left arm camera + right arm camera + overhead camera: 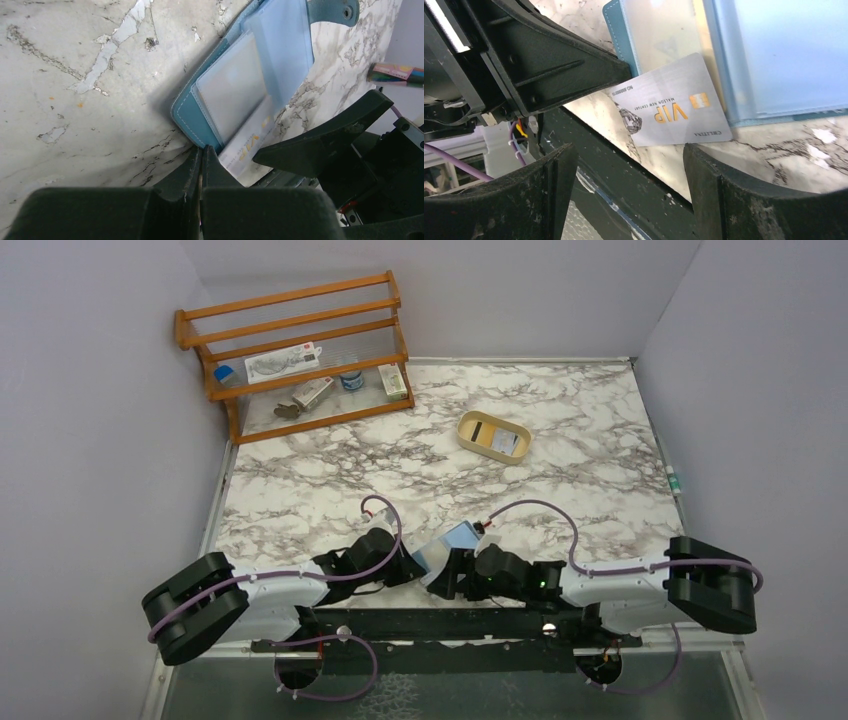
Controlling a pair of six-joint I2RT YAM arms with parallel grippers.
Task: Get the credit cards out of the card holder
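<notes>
A silver credit card (674,107) sticks partly out of the open card holder (187,112) on the table (75,100). It lies just ahead of the wide, empty right end effector (624,155), with its long axis across the gap. The left end effector (201,160) is closed and seems to pin the holder's corner.

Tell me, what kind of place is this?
Probably a robot test booth: a left arm and right arm bolted to a marble-patterned table, plain grey walls close around, a wooden rack of small items.
</notes>
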